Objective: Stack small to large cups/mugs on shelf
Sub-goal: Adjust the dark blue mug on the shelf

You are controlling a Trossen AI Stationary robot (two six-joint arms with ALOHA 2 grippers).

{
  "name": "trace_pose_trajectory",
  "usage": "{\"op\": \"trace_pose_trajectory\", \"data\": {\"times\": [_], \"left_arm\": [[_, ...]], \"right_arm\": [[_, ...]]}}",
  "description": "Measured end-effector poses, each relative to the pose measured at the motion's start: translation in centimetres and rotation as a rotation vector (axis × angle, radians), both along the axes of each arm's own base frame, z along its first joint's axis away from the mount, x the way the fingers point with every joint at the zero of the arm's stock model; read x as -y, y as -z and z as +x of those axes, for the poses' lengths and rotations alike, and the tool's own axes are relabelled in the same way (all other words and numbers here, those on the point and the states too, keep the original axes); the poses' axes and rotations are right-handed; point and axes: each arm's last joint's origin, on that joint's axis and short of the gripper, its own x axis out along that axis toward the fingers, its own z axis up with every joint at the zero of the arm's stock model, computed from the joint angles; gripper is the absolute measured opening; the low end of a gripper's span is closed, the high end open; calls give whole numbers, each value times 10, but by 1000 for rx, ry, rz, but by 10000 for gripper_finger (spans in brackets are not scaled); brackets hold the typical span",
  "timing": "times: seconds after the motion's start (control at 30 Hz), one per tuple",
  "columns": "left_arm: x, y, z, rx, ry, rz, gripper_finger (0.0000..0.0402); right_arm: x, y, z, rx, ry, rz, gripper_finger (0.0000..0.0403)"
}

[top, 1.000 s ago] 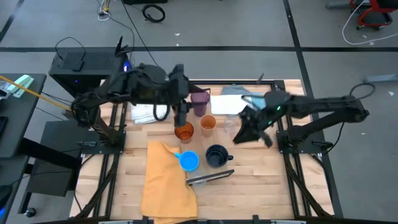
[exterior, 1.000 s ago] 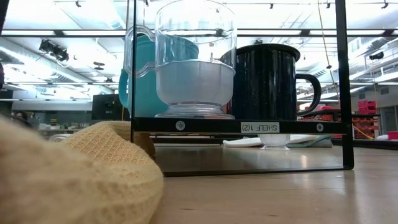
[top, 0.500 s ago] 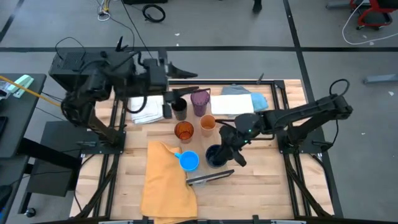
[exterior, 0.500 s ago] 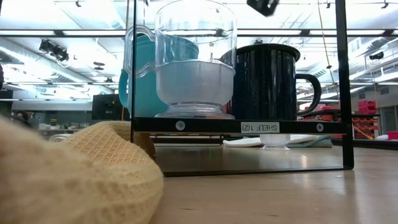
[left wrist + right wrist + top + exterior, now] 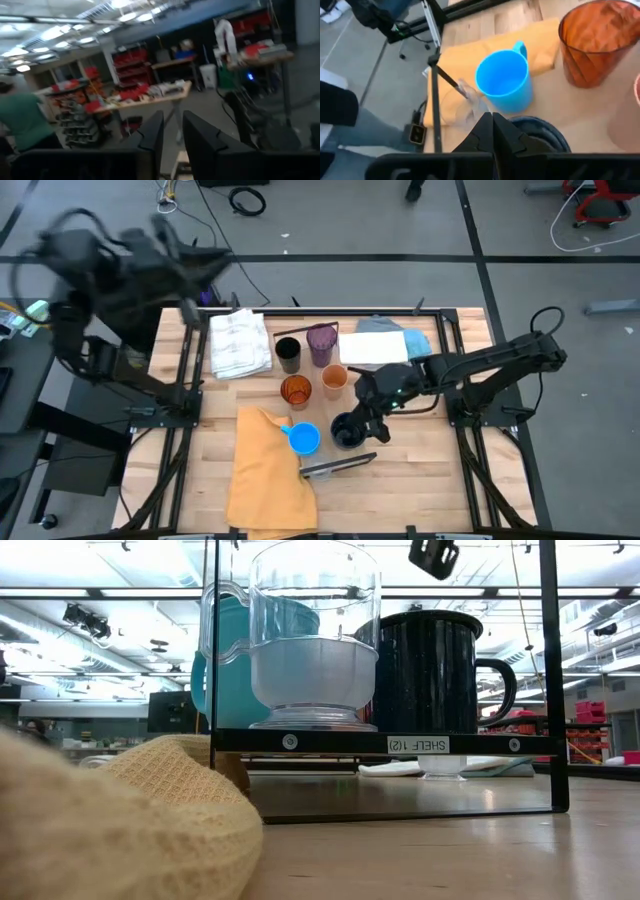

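Up close at table height: clear cup (image 5: 313, 645), blue mug (image 5: 225, 660) and navy mug (image 5: 432, 665) side by side on the shelf (image 5: 385, 743), yellow cloth (image 5: 120, 820) in front. Seen only from above — right gripper (image 5: 366, 423) low over the navy mug, fingers pressed together, pinching nothing. Farther back, orange tumbler (image 5: 296, 391), peach cup (image 5: 334, 380), black cup (image 5: 288, 354). Far off the table's left corner — left gripper (image 5: 170, 137), fingers nearly together.

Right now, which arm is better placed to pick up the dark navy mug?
The right. Its tool sits directly over the dark navy mug, fingers closed together above the rim. The left arm is swung off beyond the table's far left corner, pointing into the room.
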Motion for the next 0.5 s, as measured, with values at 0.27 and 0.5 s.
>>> {"op": "trace_pose_trajectory", "data": {"times": [0.27, 0.5], "left_arm": [[-1, -8, -39, 85, -13, -35, 57], [-1, -6, -38, 61, -13, -35, 60]], "right_arm": [[-12, 31, 19, -108, -42, -46, 2], [-22, 57, 28, -195, -38, -162, 1]]}}
